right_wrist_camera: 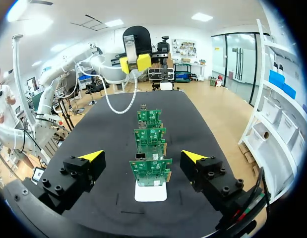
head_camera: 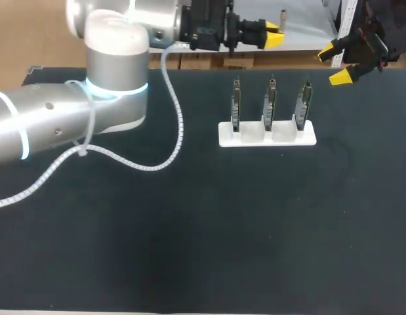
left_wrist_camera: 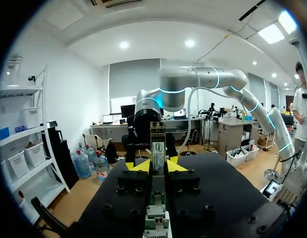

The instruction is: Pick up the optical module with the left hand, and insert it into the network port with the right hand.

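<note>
The left arm (head_camera: 71,111) crossed the frame's upper left, its gripper (head_camera: 275,34) at top centre apparently clamped on the optical module (left_wrist_camera: 157,148). The right gripper (head_camera: 335,63), upper right, gaped wide.

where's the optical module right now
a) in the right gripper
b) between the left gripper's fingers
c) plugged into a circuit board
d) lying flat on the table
b: in the left wrist view the optical module stands clamped between the two yellow tips of the left gripper, while the right gripper is open and holds nothing.
</note>
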